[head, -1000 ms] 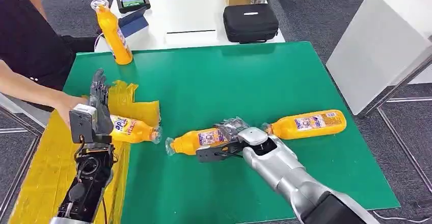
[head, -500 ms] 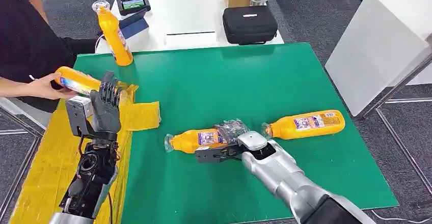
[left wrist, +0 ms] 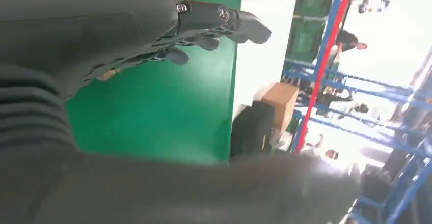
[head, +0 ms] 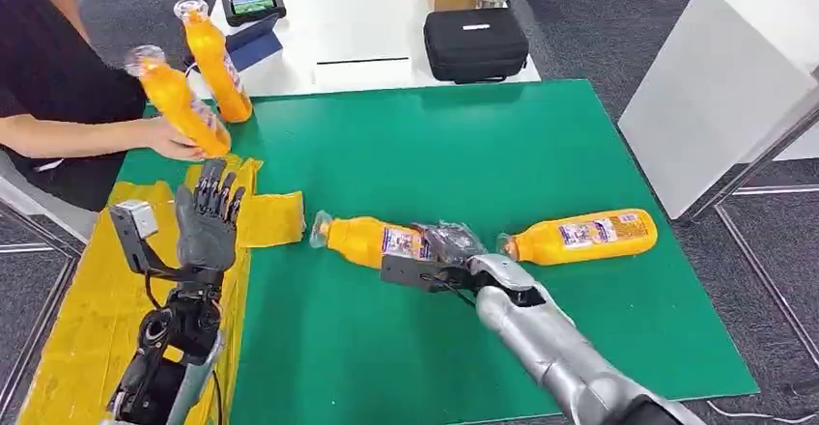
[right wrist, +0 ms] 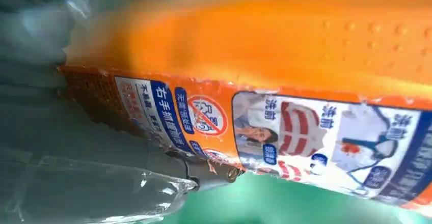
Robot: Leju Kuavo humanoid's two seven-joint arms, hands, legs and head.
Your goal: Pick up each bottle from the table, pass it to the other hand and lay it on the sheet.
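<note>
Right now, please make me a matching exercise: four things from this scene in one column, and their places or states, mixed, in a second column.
Things
1. right hand
2. left hand
3. person's hand
4. black case

States
A. open, raised over the yellow sheet
B. lies on the white table
C. grips a bottle it is lifting off the green table
D. holds a bottle in the air

Pairs: 1-C, 2-A, 3-D, 4-B
</note>
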